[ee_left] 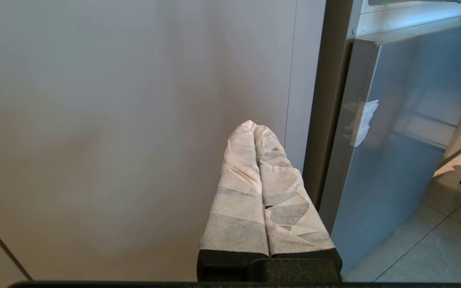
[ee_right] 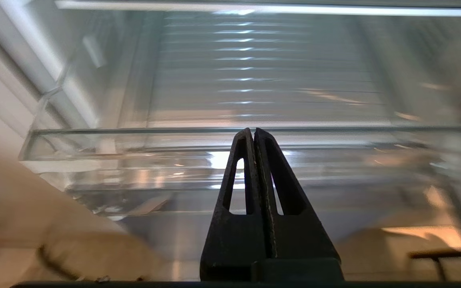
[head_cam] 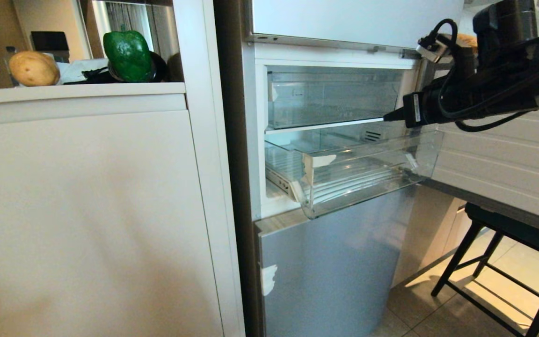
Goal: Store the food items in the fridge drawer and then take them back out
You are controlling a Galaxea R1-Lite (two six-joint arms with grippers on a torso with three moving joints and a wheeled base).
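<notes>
The tan potato (head_cam: 33,68) and the glossy green bell pepper (head_cam: 128,55) sit on a white countertop left of the fridge. The clear fridge drawer (head_cam: 367,164) is pulled out and holds nothing; its ribbed bottom (ee_right: 254,80) shows in the right wrist view. My right gripper (head_cam: 388,119) is shut and empty. It hovers just above the drawer's right front part, its tips (ee_right: 253,131) over the drawer's front rim. My left gripper (ee_left: 253,125), wrapped in white tape, is shut and parked low, facing the white cabinet panel. It holds nothing.
A second clear drawer (head_cam: 330,96) sits shut on the shelf above. Below the drawer is the steel freezer door (head_cam: 330,262). A black stool (head_cam: 508,243) stands on the tiled floor at the right, under a dark counter edge.
</notes>
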